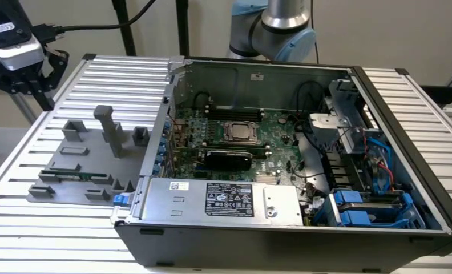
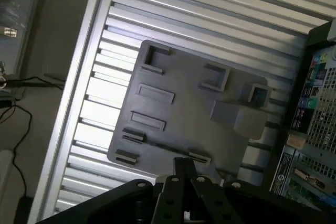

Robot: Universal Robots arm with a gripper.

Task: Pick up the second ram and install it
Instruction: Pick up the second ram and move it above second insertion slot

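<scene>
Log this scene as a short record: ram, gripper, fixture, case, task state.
ram: green stick lying in the fixture, not held
gripper: over the fixture's edge, off the ram
fixture: grey plate with blocks on the table, at the exterior view's left of the case
case: open, socket showing inside
task state: ram not yet picked up

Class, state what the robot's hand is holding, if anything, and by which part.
Nothing: the hand hangs empty above the grey fixture, and the second ram lies in that fixture.
</scene>
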